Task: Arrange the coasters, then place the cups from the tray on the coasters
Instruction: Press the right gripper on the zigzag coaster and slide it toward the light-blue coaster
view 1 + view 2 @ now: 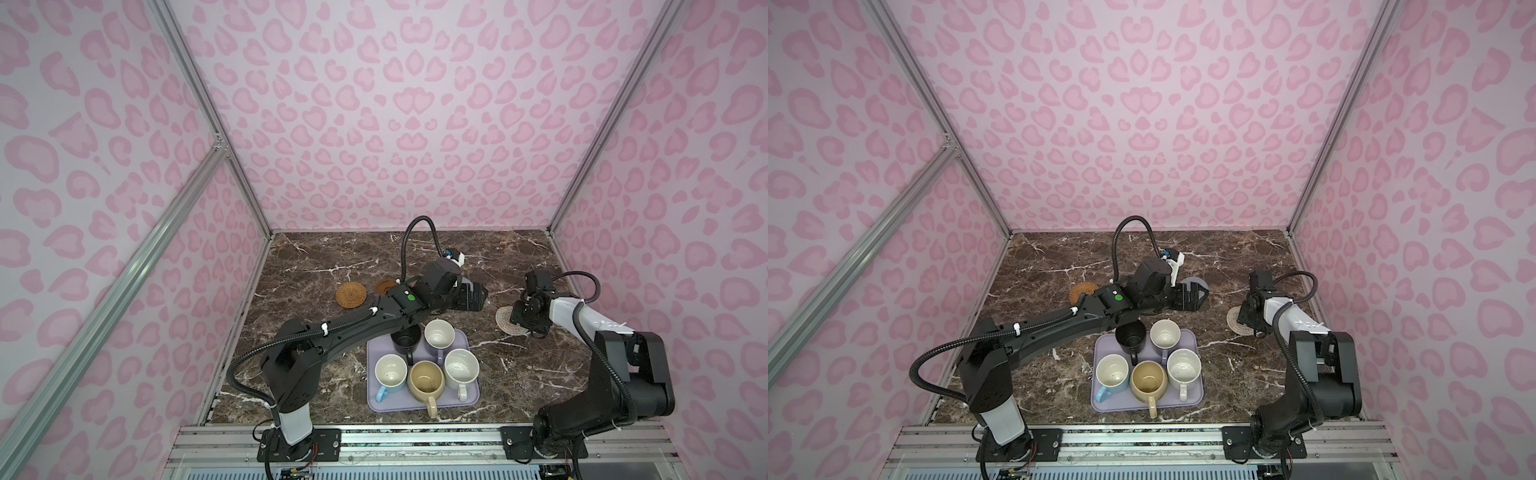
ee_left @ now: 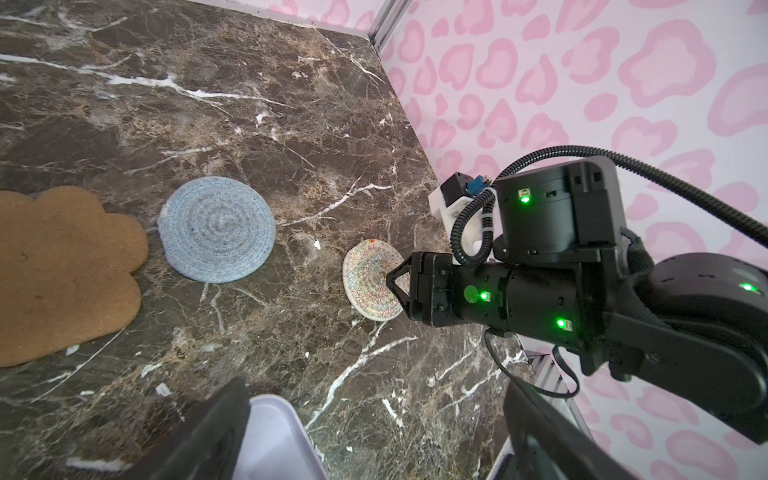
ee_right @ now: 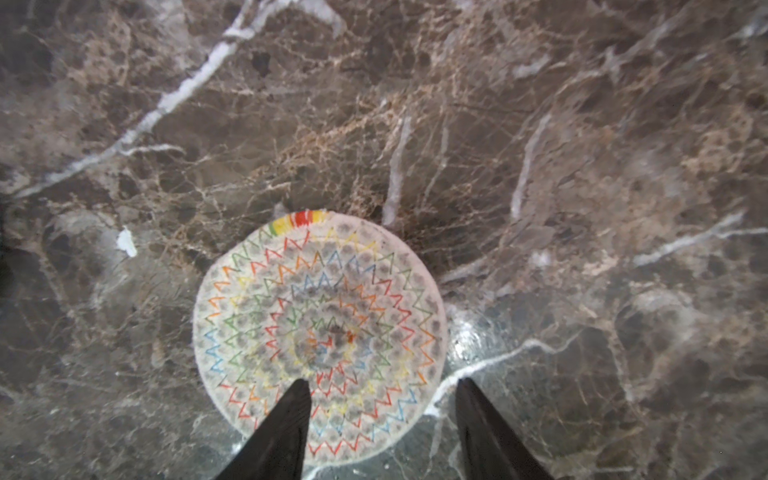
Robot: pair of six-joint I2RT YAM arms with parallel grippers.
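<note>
Five cups stand on the lavender tray (image 1: 399,404): black (image 1: 405,338), lavender (image 1: 439,333), light blue (image 1: 390,374), yellow-beige (image 1: 424,379), speckled white (image 1: 460,365). Behind the tray lie the rattan coaster (image 1: 351,295) and the dark brown coaster (image 1: 386,286). The left wrist view shows the paw coaster (image 2: 62,274), the grey-blue coaster (image 2: 216,235) and the cream coaster (image 2: 372,286). My left gripper (image 1: 478,297) hovers open and empty beyond the tray. My right gripper (image 3: 382,384) points down at the cream coaster (image 3: 320,336), its jaws apart, one finger over the mat, the other past its rim.
Pink patterned walls with aluminium posts (image 1: 245,195) close in the marble table (image 1: 332,257) on three sides. A metal rail (image 1: 415,440) carrying both arm bases runs along the front edge. My left arm (image 1: 332,328) stretches over the tray's back left corner.
</note>
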